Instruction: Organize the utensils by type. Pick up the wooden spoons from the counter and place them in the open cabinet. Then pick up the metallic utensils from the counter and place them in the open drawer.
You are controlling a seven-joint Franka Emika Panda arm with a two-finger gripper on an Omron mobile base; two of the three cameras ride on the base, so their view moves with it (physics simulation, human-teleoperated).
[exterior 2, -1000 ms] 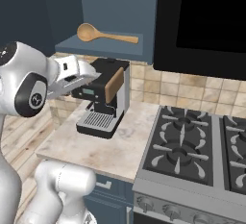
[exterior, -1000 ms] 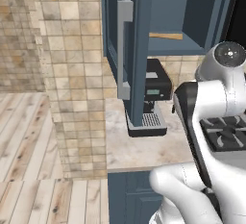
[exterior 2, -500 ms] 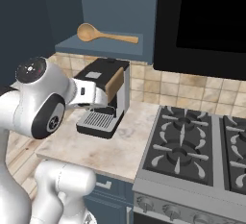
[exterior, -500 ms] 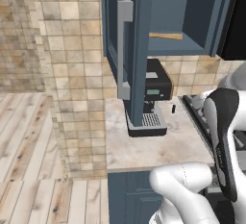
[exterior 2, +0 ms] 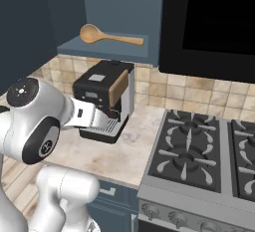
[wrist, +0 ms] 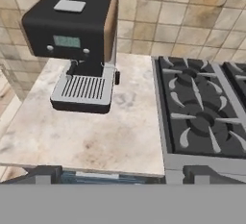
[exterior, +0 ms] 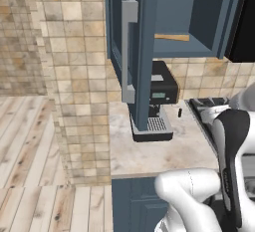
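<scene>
Wooden spoon (exterior 2: 110,37) flat in open cabinet (exterior 2: 119,7).

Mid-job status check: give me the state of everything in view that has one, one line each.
Light-brown wooden spoon: lying flat on the cabinet shelf.
Dark blue upper wall cabinet: open, its door swung out.
Black coffee machine with a silver drip tray: upright on the counter, against the tiled wall.
Beige marbled stone counter: carries the coffee machine.
Gas stove with dark grates: no flame visible, nothing on the burners.
Pincer: open, holding nothing.
</scene>
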